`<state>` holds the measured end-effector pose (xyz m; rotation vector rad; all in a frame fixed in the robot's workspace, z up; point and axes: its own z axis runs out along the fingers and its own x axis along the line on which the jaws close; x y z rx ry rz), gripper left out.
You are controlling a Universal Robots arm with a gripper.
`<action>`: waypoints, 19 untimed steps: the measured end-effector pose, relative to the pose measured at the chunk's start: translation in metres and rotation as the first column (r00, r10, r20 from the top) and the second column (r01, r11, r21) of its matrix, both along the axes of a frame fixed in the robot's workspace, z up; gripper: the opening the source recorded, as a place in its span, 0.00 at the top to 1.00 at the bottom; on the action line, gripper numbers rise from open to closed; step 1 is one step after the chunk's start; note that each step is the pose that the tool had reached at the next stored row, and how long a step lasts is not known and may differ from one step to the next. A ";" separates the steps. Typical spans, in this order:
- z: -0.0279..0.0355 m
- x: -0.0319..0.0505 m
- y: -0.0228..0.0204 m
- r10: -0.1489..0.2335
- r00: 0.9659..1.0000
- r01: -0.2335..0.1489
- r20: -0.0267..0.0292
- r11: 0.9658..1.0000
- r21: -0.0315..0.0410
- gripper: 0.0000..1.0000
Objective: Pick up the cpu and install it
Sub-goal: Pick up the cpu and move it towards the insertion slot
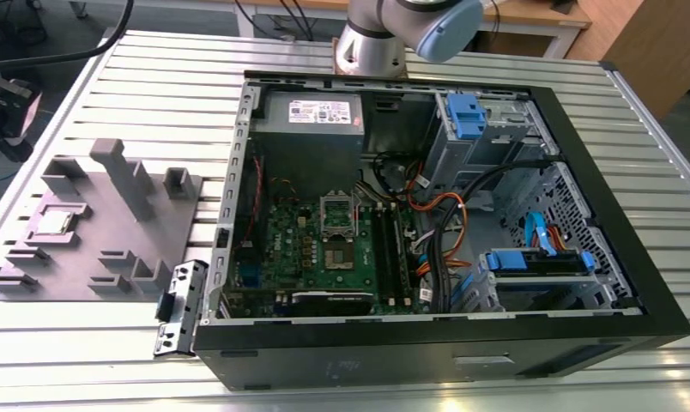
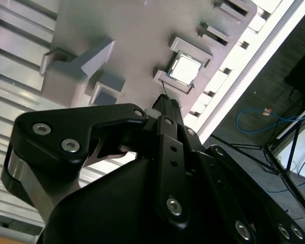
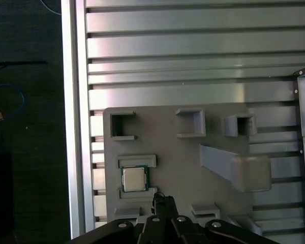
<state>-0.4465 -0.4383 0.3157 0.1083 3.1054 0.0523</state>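
cpu (image 3: 133,179) flat between tray (image 3: 183,157) ledges, top exposed

The exterior view looks down from high up, taking in the table (image 1: 150,51), the open computer case (image 1: 437,356) and the grey tray (image 1: 81,257). Both wrist views hang close over that tray (image 2: 122,40) (image 3: 178,157) and share its chip (image 2: 183,68) (image 3: 134,179); the first faces straight down, the second slants.
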 end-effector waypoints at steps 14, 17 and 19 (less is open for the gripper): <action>-0.0256 -0.0158 0.0000 0.000 1.000 0.000 0.000 1.000 0.000 0.89; -0.0310 -0.0177 -0.0001 0.000 1.000 0.000 0.000 1.000 0.000 0.89; -0.0347 -0.0182 -0.0001 0.000 1.000 0.000 0.000 1.000 0.000 0.89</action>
